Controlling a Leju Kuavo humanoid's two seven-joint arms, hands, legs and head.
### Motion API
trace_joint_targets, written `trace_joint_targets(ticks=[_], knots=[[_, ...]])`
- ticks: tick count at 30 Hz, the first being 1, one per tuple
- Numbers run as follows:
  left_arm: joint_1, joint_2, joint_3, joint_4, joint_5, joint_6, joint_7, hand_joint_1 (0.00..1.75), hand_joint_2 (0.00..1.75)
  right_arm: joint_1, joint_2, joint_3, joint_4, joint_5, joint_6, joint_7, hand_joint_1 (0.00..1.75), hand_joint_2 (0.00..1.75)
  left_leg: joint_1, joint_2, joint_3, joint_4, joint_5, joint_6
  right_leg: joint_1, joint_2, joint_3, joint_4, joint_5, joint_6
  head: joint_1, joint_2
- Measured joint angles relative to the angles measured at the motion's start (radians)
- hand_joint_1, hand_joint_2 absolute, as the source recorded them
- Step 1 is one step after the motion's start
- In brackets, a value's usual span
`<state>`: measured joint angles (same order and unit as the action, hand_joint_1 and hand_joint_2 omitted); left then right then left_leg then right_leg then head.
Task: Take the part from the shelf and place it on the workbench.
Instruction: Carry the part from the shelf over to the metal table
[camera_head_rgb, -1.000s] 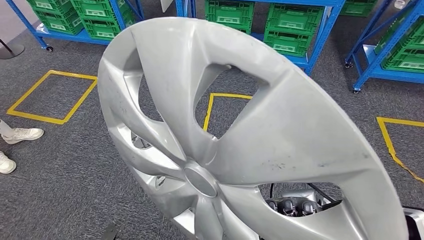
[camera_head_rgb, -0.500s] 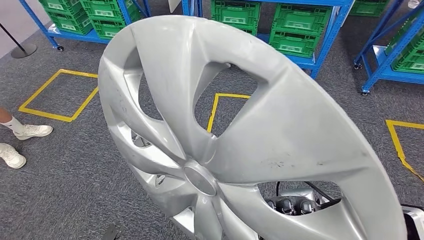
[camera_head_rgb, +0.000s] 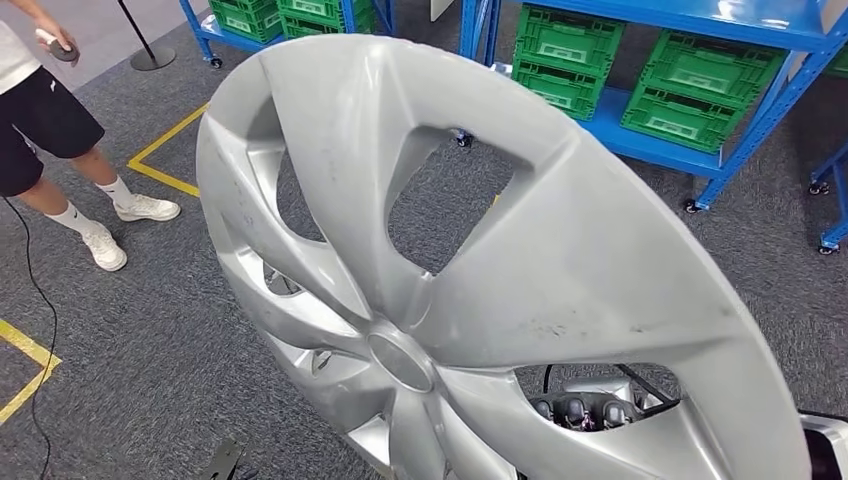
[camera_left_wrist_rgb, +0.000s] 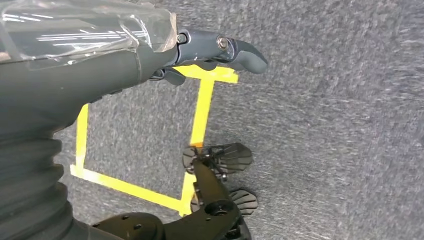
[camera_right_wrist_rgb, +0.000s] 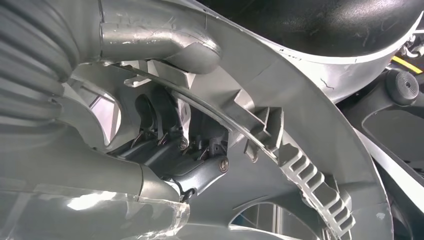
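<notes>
The silver wheel cover (camera_head_rgb: 480, 270) is held up tilted, close before the head camera, above the grey carpet floor (camera_head_rgb: 130, 340). The right hand (camera_right_wrist_rgb: 170, 150) grips it from behind, dark fingers (camera_right_wrist_rgb: 200, 170) curled over its ribbed inner rim. The left hand (camera_left_wrist_rgb: 150, 55) hangs over the carpet holding nothing, its fingers (camera_left_wrist_rgb: 240, 50) extended. Blue shelves (camera_head_rgb: 700, 20) with green crates (camera_head_rgb: 700, 90) stand beyond; a person (camera_head_rgb: 50, 130) stands nearby.

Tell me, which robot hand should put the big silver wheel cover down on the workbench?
Probably the right hand: it already grips the wheel cover from behind. The left hand hangs over the carpet, holding nothing.
</notes>
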<state>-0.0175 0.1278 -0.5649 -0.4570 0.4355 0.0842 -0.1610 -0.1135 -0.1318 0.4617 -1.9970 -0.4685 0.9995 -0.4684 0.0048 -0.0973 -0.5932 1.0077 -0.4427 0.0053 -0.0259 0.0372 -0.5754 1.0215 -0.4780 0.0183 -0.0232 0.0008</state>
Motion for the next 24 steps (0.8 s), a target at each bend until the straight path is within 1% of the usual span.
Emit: trace_joint_targets(ticks=[1, 2, 3, 4, 5, 6, 7, 8, 9, 10, 11, 12, 13, 14, 15, 16, 17, 18, 19, 20, 21, 22, 23, 24], knots=[[0.002, 0.0, 0.0, 0.0, -0.001, 0.0, 0.0, 0.0, 1.75, 0.0, 0.0, 0.0, 0.0, 0.0, 0.0, -0.001, 1.24, 1.75, 0.003, -0.005, -0.002, -0.001, 0.001, -0.005, 0.0, -0.007, 0.0, 0.0, 0.002, -0.008, 0.0, 0.0], [0.004, 0.0, 0.0, 0.0, -0.002, 0.0, 0.0, 0.0, 1.75, -0.002, 0.001, 0.0, 0.0, 0.001, 0.0, -0.002, 1.24, 1.75, 0.005, 0.0, -0.005, 0.003, -0.002, -0.01, 0.0, -0.012, 0.001, -0.001, 0.004, -0.014, 0.0, 0.0], [0.005, 0.001, 0.001, 0.0, -0.003, 0.0, 0.001, 0.0, 1.75, -0.003, 0.003, 0.0, 0.0, 0.001, 0.0, -0.003, 1.24, 1.75, 0.006, 0.015, -0.013, 0.019, -0.012, -0.015, -0.001, -0.019, 0.001, -0.002, 0.005, -0.019, -0.002, 0.0], [0.004, 0.001, 0.001, 0.0, -0.004, 0.0, 0.001, 0.0, 1.75, -0.003, 0.004, 0.0, 0.0, 0.001, 0.0, -0.003, 1.24, 1.75, 0.007, 0.037, -0.03, 0.054, -0.033, -0.019, -0.002, -0.026, 0.002, -0.003, 0.005, -0.023, -0.004, 0.0], [0.004, 0.0, 0.002, 0.0, -0.005, 0.001, 0.001, 0.0, 1.75, -0.004, 0.006, 0.0, 0.0, 0.002, 0.0, -0.004, 1.24, 1.75, 0.008, 0.062, -0.056, 0.11, -0.063, -0.023, 0.0, -0.033, 0.003, -0.003, 0.004, -0.026, -0.006, 0.0], [0.003, 0.0, 0.002, 0.0, -0.006, 0.001, 0.001, 0.0, 1.75, -0.004, 0.006, 0.0, 0.0, 0.002, 0.0, -0.004, 1.24, 1.75, 0.009, 0.079, -0.09, 0.179, -0.095, -0.027, 0.002, -0.04, 0.003, -0.003, 0.003, -0.029, -0.007, 0.0], [0.002, 0.0, 0.003, 0.0, -0.006, 0.001, 0.001, 0.0, 1.75, -0.003, 0.007, 0.0, 0.0, 0.003, 0.0, -0.005, 1.24, 1.75, 0.01, 0.089, -0.121, 0.243, -0.119, -0.03, 0.004, -0.049, 0.003, -0.003, 0.002, -0.03, -0.007, 0.0], [0.003, -0.001, 0.004, 0.0, -0.006, 0.001, 0.001, 0.0, 1.75, -0.003, 0.007, 0.0, 0.0, 0.003, 0.0, -0.005, 1.24, 1.75, 0.011, 0.093, -0.141, 0.283, -0.128, -0.031, 0.005, -0.057, 0.003, -0.003, 0.001, -0.031, -0.007, 0.0], [0.003, -0.001, 0.004, 0.0, -0.006, 0.001, 0.002, 0.0, 1.75, -0.003, 0.007, 0.0, 0.0, 0.004, 0.0, -0.005, 1.24, 1.75, 0.011, 0.095, -0.143, 0.285, -0.119, -0.031, 0.007, -0.066, 0.004, -0.003, 0.0, -0.032, -0.007, 0.0], [0.003, -0.001, 0.006, 0.0, -0.007, 0.001, 0.002, 0.0, 1.75, -0.003, 0.008, 0.0, 0.0, 0.004, 0.0, -0.005, 1.24, 1.75, 0.011, 0.099, -0.123, 0.244, -0.092, -0.029, 0.007, -0.074, 0.005, -0.003, -0.001, -0.032, -0.007, 0.0], [0.003, -0.001, 0.008, 0.0, -0.007, 0.001, 0.002, 0.0, 1.75, -0.004, 0.009, 0.0, 0.0, 0.004, 0.0, -0.005, 1.24, 1.75, 0.01, 0.109, -0.087, 0.174, -0.058, -0.025, 0.008, -0.082, 0.007, -0.003, -0.002, -0.032, -0.007, 0.0], [0.002, 0.0, 0.01, 0.0, -0.008, 0.001, 0.002, 0.0, 1.75, -0.004, 0.01, 0.0, 0.0, 0.004, 0.0, -0.005, 1.24, 1.75, 0.005, 0.125, -0.051, 0.102, -0.032, -0.02, 0.01, -0.088, 0.008, -0.003, -0.003, -0.031, -0.007, 0.0], [0.001, 0.0, 0.012, 0.0, -0.011, 0.001, 0.002, 0.0, 1.75, -0.004, 0.01, 0.0, 0.0, 0.004, 0.0, -0.005, 1.24, 1.75, 0.001, 0.137, -0.023, 0.046, -0.015, -0.014, 0.013, -0.095, 0.009, -0.003, -0.005, -0.029, -0.007, 0.0], [0.0, 0.0, 0.014, 0.0, -0.013, 0.001, 0.003, 0.0, 1.75, -0.004, 0.011, -0.001, 0.0, 0.005, 0.0, -0.005, 1.24, 1.75, -0.004, 0.145, -0.009, 0.016, -0.01, -0.009, 0.015, -0.1, 0.009, -0.003, -0.006, -0.026, -0.007, 0.0], [0.0, 0.0, 0.015, -0.001, -0.016, 0.001, 0.004, 0.0, 1.75, -0.004, 0.011, -0.001, 0.0, 0.006, 0.0, -0.005, 1.24, 1.75, -0.009, 0.143, -0.009, 0.009, -0.013, -0.004, 0.016, -0.107, 0.01, -0.004, -0.007, -0.022, -0.007, 0.0], [0.0, 0.001, 0.016, -0.001, -0.018, 0.001, 0.005, 0.0, 1.75, -0.005, 0.011, -0.001, 0.0, 0.007, 0.0, -0.005, 1.24, 1.75, -0.011, 0.134, -0.01, 0.006, -0.011, 0.002, 0.015, -0.113, 0.012, -0.006, -0.008, -0.017, -0.007, 0.0], [0.0, 0.002, 0.018, -0.001, -0.019, 0.001, 0.006, 0.0, 1.75, -0.004, 0.012, -0.002, 0.0, 0.008, 0.0, -0.005, 1.24, 1.75, -0.009, 0.125, -0.005, 0.001, -0.007, 0.008, 0.014, -0.113, 0.012, -0.006, -0.01, -0.012, -0.007, 0.0], [0.001, 0.002, 0.019, -0.002, -0.022, 0.001, 0.007, 0.0, 1.75, -0.004, 0.012, -0.002, 0.0, 0.01, 0.0, -0.006, 1.24, 1.75, -0.007, 0.117, 0.001, -0.007, -0.003, 0.014, 0.012, -0.104, 0.009, 0.003, -0.017, -0.009, -0.006, 0.0], [0.0, 0.002, 0.021, -0.003, -0.023, 0.001, 0.007, 0.0, 1.75, -0.004, 0.013, -0.004, 0.0, 0.011, 0.0, -0.006, 1.24, 1.75, -0.004, 0.109, 0.007, -0.014, 0.003, 0.02, 0.011, -0.089, 0.0, 0.025, -0.029, -0.009, -0.005, 0.0], [0.0, 0.002, 0.023, -0.004, -0.026, 0.001, 0.008, 0.0, 1.75, -0.004, 0.013, -0.006, 0.0, 0.011, 0.001, -0.007, 1.24, 1.75, -0.002, 0.1, 0.011, -0.018, 0.007, 0.025, 0.01, -0.069, -0.024, 0.075, -0.052, -0.012, -0.003, 0.0], [-0.002, 0.001, 0.024, -0.005, -0.028, 0.0, 0.008, 0.0, 1.75, -0.003, 0.012, -0.007, 0.0, 0.012, 0.001, -0.008, 1.24, 1.75, -0.002, 0.091, 0.011, -0.019, 0.008, 0.027, 0.011, -0.054, -0.056, 0.141, -0.079, -0.015, -0.002, 0.0], [-0.002, 0.001, 0.026, -0.006, -0.03, 0.0, 0.008, 0.0, 1.75, -0.001, 0.012, -0.009, 0.0, 0.013, 0.002, -0.008, 1.24, 1.75, -0.003, 0.081, 0.01, -0.018, 0.008, 0.028, 0.011, -0.047, -0.091, 0.21, -0.103, -0.017, 0.0, 0.0], [-0.002, 0.001, 0.027, -0.006, -0.033, 0.0, 0.009, 0.0, 1.75, 0.002, 0.012, -0.01, 0.0, 0.013, 0.003, -0.008, 1.24, 1.75, -0.004, 0.069, 0.01, -0.018, 0.008, 0.029, 0.011, -0.043, -0.12, 0.264, -0.117, -0.016, 0.001, 0.0], [-0.002, 0.001, 0.028, -0.006, -0.035, 0.0, 0.009, 0.0, 1.75, 0.004, 0.012, -0.011, 0.0, 0.014, 0.003, -0.008, 1.24, 1.75, -0.004, 0.057, 0.01, -0.018, 0.008, 0.029, 0.01, -0.042, -0.13, 0.276, -0.113, -0.011, 0.001, 0.0]])
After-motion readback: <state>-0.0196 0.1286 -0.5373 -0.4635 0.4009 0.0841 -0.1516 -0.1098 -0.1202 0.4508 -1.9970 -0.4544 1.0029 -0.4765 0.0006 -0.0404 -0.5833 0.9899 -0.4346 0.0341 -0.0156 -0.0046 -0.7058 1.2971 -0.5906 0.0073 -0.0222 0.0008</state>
